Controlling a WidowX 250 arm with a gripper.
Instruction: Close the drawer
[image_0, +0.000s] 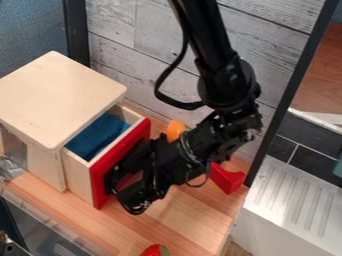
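The camera view shows, from the left, the wooden cabinet (53, 100) and its drawer (99, 190) partly pulled out, the red front facing lower right and the visible long axis running from upper right to lower left, with a blue cloth (97, 136) inside. Right at that front is the gripper (123, 196), its two fingers spread with a gap between and nothing pinched; I cannot tell whether they touch the front. Further right come the strawberry (155, 250) at the lower edge, an orange thing (176, 130) behind the arm, and a red block (227, 178) beside the arm.
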